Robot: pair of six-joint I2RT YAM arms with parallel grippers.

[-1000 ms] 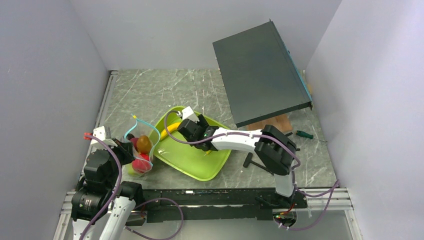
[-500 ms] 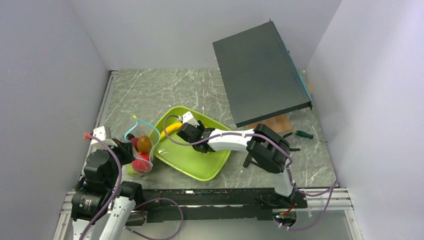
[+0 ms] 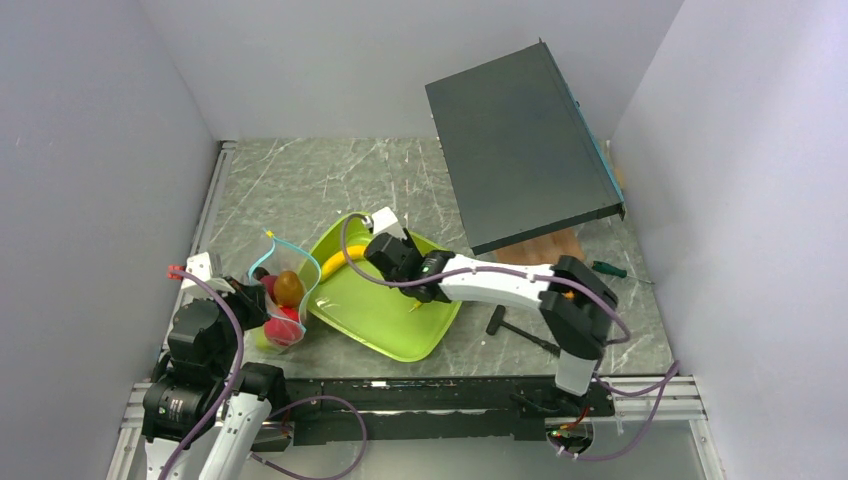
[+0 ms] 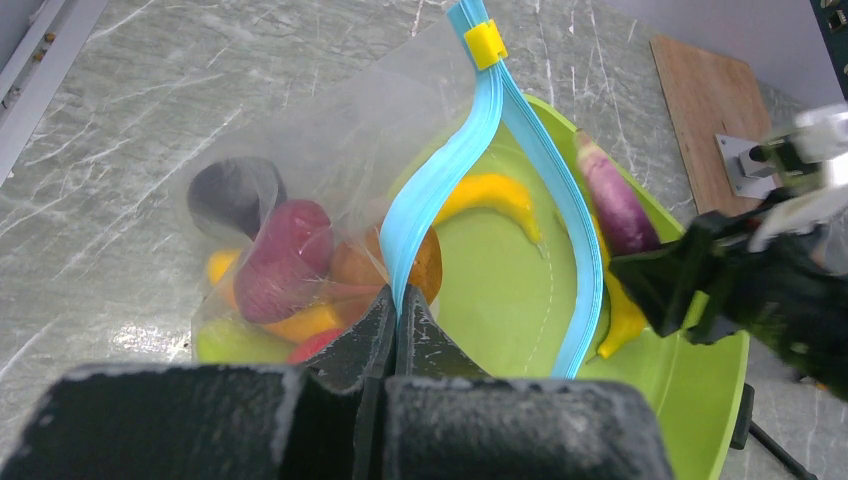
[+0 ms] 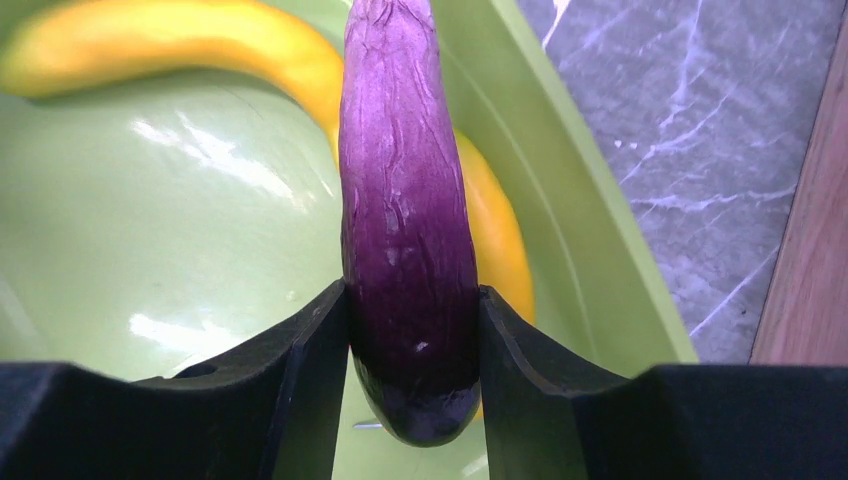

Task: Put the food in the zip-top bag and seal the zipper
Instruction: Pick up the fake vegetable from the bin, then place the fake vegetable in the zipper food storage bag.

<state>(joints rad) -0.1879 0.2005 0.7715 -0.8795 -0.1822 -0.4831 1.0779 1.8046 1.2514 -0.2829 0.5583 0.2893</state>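
Observation:
The clear zip-top bag (image 3: 283,300) stands at the lime-green tray's left edge and holds several food pieces, among them a brown one (image 3: 288,287), a red one (image 3: 281,326) and a magenta one (image 4: 285,265). My left gripper (image 4: 397,300) is shut on the near side of the bag's blue zipper (image 4: 440,190), and the mouth is open. My right gripper (image 5: 412,330) is shut on a dark purple eggplant (image 5: 410,230) above the tray. Two yellow bananas (image 5: 150,40) lie in the tray under it.
The lime-green tray (image 3: 395,325) lies mid-table. A dark flat panel (image 3: 520,145) leans at the back right over a wooden board (image 3: 555,247). A green-handled screwdriver (image 3: 608,268) and a black tool (image 3: 497,322) lie right of the tray.
My right gripper dipped into the tray and has risen a little toward the back, and its elbow has swung to the right. The left arm and the bag have not moved.

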